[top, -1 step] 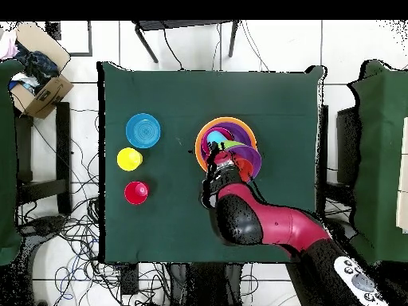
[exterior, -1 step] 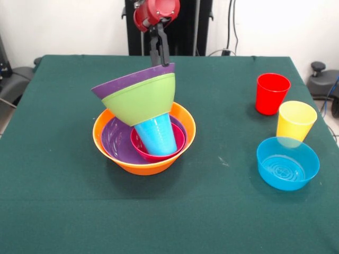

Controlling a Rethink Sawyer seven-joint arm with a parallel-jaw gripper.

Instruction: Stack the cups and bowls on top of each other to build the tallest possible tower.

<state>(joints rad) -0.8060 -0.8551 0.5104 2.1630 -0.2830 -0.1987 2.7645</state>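
Tilting toward frame left, glossy lime green bowl (exterior, -1 step: 142,100) holding purple bowl (exterior, -1 step: 127,81) caps upright blue cup (exterior, -1 step: 156,135). Gripper (exterior, -1 step: 159,58) clamps the purple bowl's rim.

We've got a dark green tablecloth (exterior, -1 step: 53,201) under an orange bowl (exterior, -1 step: 144,165) holding purple (exterior, -1 step: 114,140), pink-red (exterior, -1 step: 159,153), lime green (exterior, -1 step: 142,100) and another purple bowl (exterior, -1 step: 132,79), plus a blue cup (exterior, -1 step: 157,135). Off to the side we see a red cup (exterior, -1 step: 272,93), a yellow cup (exterior, -1 step: 295,120) and a blue bowl (exterior, -1 step: 287,163).
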